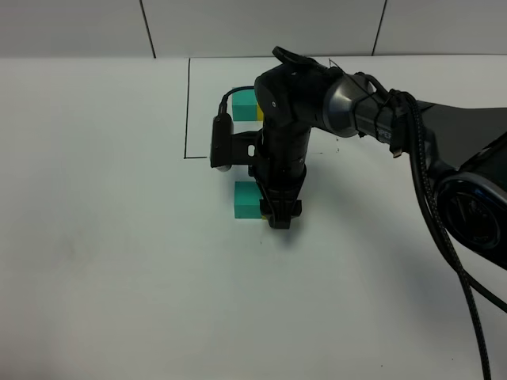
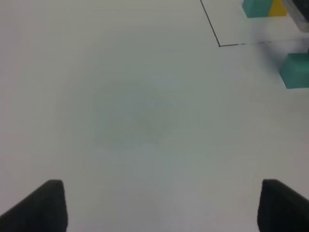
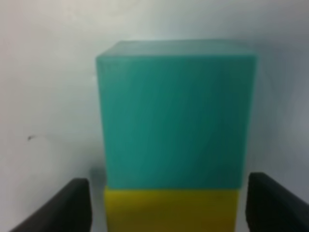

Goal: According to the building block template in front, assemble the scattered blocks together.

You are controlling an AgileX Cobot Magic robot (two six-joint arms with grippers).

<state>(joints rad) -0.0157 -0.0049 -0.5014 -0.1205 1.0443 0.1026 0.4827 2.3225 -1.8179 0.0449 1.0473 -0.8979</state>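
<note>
Bare table [image 1: 103,261] left of teal cube [image 1: 246,199]

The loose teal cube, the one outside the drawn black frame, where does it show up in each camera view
Exterior high: loose teal cube at centre, left of the right gripper.
Left wrist: at the right edge, below the frame.
Right wrist: fills the centre, touching the yellow cube.
Shared landmark: black frame line.

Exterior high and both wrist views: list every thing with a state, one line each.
Loose teal cube: on the table, touching the yellow cube.
Loose yellow cube: between the right fingers.
Template: inside the black frame.
Left gripper: open, empty.
Right gripper: astride the yellow cube, grip unclear.
</note>
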